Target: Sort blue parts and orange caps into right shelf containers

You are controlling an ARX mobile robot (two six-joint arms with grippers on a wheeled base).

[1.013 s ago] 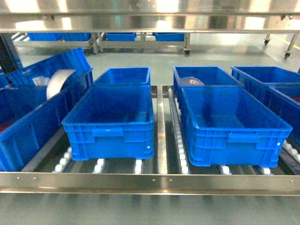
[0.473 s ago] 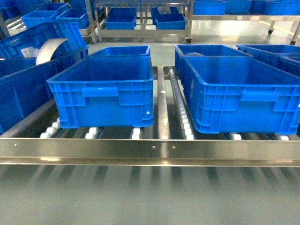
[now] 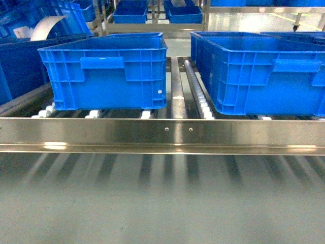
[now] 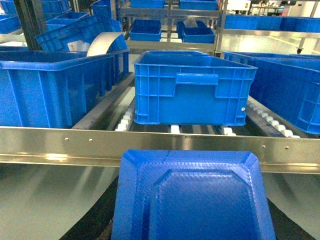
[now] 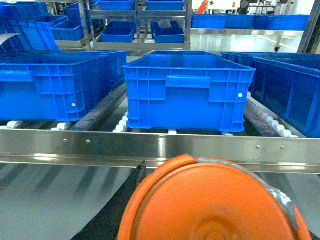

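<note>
Two blue crates (image 3: 104, 71) side by side on the shelf (image 3: 162, 133) rollers, apart.

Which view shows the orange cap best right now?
The right wrist view: the orange cap fills its lower edge, close to the lens, its round top facing the camera. The head view and left wrist view show none of it; the left wrist view shows a blue part instead.

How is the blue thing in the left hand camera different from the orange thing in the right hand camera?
The blue part is blue, the orange cap orange. The blue part has straight edges and cut corners; the orange cap is round. The blue part's face looks finely textured, the orange cap's smooth and glossy. Both sit close to their camera, facing blue crates on the shelf.
</note>
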